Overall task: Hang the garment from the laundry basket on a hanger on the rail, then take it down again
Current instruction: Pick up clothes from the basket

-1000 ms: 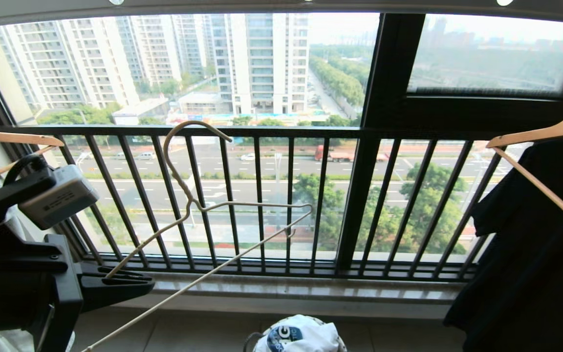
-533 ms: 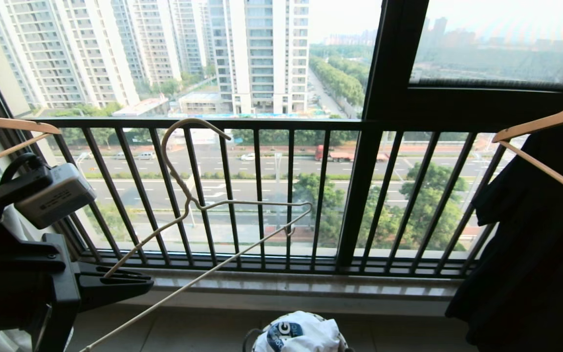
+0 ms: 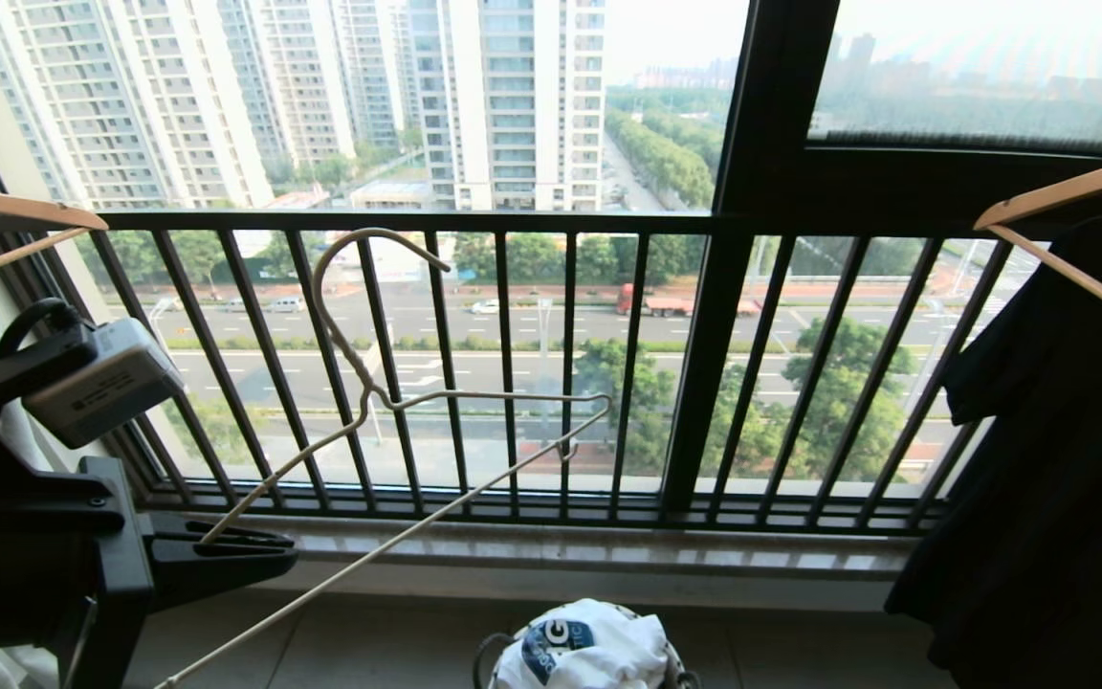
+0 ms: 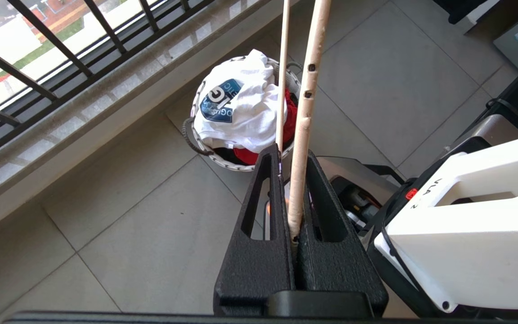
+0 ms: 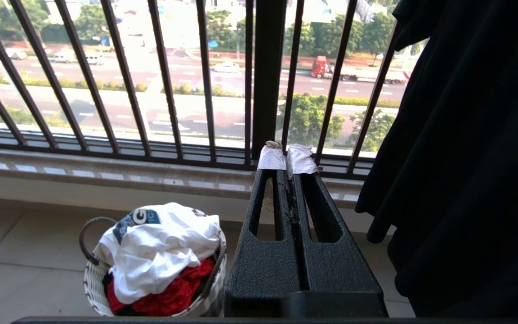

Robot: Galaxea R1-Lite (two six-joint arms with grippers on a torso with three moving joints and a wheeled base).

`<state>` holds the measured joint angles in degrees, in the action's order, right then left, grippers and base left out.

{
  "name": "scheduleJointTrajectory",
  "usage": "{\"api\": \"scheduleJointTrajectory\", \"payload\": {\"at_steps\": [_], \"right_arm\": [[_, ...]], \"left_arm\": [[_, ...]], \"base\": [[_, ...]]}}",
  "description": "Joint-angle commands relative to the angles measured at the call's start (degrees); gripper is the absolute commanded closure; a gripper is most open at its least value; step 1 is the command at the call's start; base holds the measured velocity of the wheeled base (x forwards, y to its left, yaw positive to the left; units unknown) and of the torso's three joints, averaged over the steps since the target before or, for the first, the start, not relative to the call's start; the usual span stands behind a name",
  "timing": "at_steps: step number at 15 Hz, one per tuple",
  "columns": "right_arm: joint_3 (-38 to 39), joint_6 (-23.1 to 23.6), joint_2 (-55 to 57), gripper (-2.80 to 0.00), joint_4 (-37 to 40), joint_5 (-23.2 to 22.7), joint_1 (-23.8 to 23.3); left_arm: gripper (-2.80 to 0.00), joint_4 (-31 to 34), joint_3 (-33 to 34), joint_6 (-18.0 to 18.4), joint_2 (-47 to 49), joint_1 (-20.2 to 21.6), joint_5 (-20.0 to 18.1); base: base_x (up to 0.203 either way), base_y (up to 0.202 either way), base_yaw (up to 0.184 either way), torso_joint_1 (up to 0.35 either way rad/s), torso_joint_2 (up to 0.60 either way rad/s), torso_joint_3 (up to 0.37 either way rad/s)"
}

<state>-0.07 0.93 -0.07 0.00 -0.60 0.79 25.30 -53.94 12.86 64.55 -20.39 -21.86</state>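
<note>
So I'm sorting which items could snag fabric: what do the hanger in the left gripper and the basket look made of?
The hanger looks like thin wire under a cream coating: slim rod, twisted neck, chipped spots showing in the wrist view. The basket seems woven from white cord or plastic strands, given its plaited rim, with dark loop handles. The exact fibre is unclear.

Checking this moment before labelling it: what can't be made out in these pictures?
- Grey-white holed rail: in no view, above the head view's top edge.
- Small round white woven basket: cut by the head view's bottom edge.
- Lettering on the white T-shirt: creased, unreadable in every view.
- Red cloth under it: mostly buried.
- Cream-white wire hanger: lower end cut off.
</note>
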Motion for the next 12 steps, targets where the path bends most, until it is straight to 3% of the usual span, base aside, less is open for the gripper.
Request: {"api": "scheduleJointTrajectory", "payload": {"at_steps": [1, 7, 12], "right_arm": [[0.02, 0.03, 0.07, 0.00, 0.00, -0.02, 0.00], [-0.01, 0.03, 0.07, 0.00, 0.00, 0.06, 0.00], [-0.01, -0.05, 0.07, 0.00, 0.00, 0.02, 0.03]], "left_arm": [[0.00, 0.16, 0.15, 0.23, -0.04, -0.08, -0.11], [0.00, 0.10, 0.24, 0.32, -0.56, -0.08, -0.11], [0.00, 0.10, 0.24, 0.32, -0.48, -0.61, -0.11]], "base": [[0.000, 0.000, 0.000, -0.155, 0.35, 0.191], [0.000, 0.000, 0.000, -0.171, 0.37, 0.216], [0.000, 0.000, 0.000, -0.228, 0.53, 0.307]]}}
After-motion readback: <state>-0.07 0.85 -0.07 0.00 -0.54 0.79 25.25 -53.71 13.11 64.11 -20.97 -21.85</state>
